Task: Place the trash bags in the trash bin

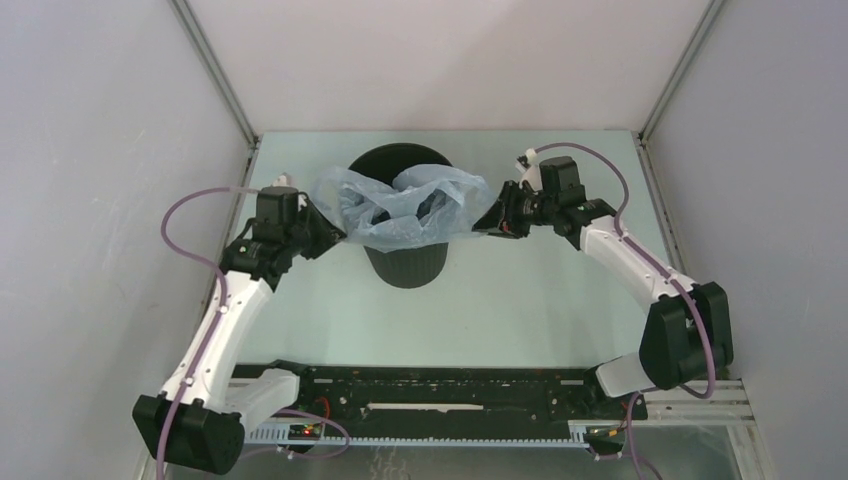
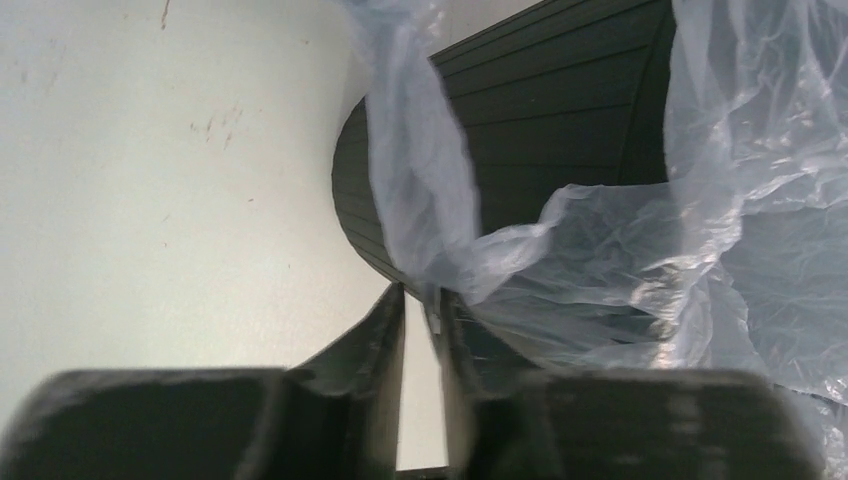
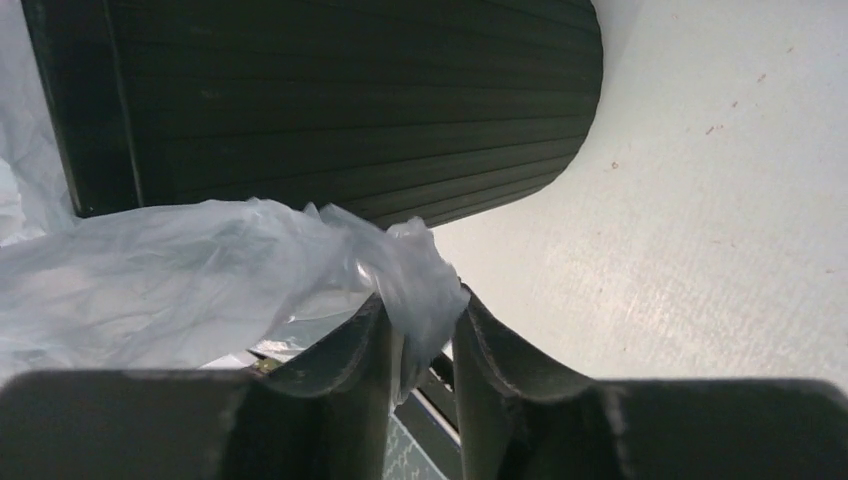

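The translucent pale grey-blue trash bag (image 1: 405,205) hangs stretched across the mouth of the round black trash bin (image 1: 405,265), sagging over its rim. My left gripper (image 1: 335,238) is left of the bin and pinches the bag's left corner. In the left wrist view the jaws (image 2: 422,295) stand nearly closed, with film (image 2: 640,250) at their tips in front of the bin wall (image 2: 540,110). My right gripper (image 1: 485,222) is right of the bin. In the right wrist view it (image 3: 420,310) is slightly open around a bunched corner of the bag (image 3: 200,270) beside the bin (image 3: 350,100).
The bin stands mid-table on a pale green tabletop (image 1: 540,300). Grey enclosure walls (image 1: 100,150) with metal corner posts close in the left, right and back. A black rail (image 1: 450,390) runs along the near edge between the arm bases.
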Motion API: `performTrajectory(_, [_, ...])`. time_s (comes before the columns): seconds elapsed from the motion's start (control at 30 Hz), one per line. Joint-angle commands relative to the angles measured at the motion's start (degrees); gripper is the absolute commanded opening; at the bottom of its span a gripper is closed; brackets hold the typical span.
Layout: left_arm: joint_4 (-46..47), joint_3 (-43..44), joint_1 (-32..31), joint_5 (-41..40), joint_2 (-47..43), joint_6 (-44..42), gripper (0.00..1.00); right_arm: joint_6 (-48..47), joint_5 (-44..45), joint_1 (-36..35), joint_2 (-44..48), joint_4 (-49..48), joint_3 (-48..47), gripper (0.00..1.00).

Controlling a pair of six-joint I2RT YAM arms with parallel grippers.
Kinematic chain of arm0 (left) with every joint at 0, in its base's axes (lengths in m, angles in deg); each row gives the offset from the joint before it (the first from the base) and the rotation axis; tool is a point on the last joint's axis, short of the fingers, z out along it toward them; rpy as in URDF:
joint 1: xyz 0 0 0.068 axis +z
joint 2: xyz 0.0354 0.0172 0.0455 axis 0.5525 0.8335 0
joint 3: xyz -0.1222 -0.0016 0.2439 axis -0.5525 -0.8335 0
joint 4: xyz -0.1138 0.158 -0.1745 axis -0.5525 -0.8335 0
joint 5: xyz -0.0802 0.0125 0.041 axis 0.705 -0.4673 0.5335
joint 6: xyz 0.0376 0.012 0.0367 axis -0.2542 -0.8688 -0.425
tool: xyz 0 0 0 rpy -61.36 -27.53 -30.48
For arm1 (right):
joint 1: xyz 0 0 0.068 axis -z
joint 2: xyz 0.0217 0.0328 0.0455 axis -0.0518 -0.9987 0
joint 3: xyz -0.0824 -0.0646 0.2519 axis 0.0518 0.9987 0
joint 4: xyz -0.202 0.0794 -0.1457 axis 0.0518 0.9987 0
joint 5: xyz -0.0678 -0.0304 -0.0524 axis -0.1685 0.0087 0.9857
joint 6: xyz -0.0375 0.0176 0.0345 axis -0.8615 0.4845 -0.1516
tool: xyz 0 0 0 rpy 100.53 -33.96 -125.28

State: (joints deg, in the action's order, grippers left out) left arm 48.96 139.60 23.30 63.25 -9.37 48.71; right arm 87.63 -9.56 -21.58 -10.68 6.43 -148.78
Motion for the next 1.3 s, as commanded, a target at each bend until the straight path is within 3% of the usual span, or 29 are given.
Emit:
performTrajectory(0.0, [-5.39, 3.29, 0.48, -0.72, -1.93, -4.65, 0.34, -5.0, -2.16, 0.84, 2.91, 5.99, -3.44, 0.4])
performTrajectory(0.23, [-9.41, 3.68, 0.74, -1.26, -7.78, -10.82, 0.71, -15.32, -2.95, 0.86, 10.56, 17.62, -7.34, 0.72])
performTrajectory(0.47, [-12.62, 5.97, 1.47, -1.21, -13.04, -10.87, 0.94, -20.85, -0.4, 0.95, 17.04, 20.16, -10.09, 0.87])
performTrajectory(0.63, [-15.52, 12.39, 5.4, -2.0, -14.59, -12.3, 1.0, -23.29, 5.33, 0.72, 18.45, 17.68, -12.11, 0.9])
performTrajectory(0.73, [-12.02, 15.99, 9.87, 0.5, -12.66, -13.97, 1.0, -26.87, 6.48, -0.15, 17.24, 9.29, -12.06, 0.91])
performTrajectory(0.87, [-2.04, 17.39, 12.74, 6.02, -6.22, -15.15, 1.0, -29.82, 1.02, 0.45, 10.15, 1.05, -15.78, 0.89])
performTrajectory(1.07, [2.91, 20.36, 14.28, 16.94, 3.38, -22.67, 1.0, -39.59, -2.49, -1.33, 2.01, 5.78, -24.67, 0.88])
performTrajectory(1.27, [4.65, 18.04, 15.48, 22.75, 6.67, -29.41, 0.99, -40.7, -8.16, -1.97, -3.92, 5.85, -28.75, 0.87])
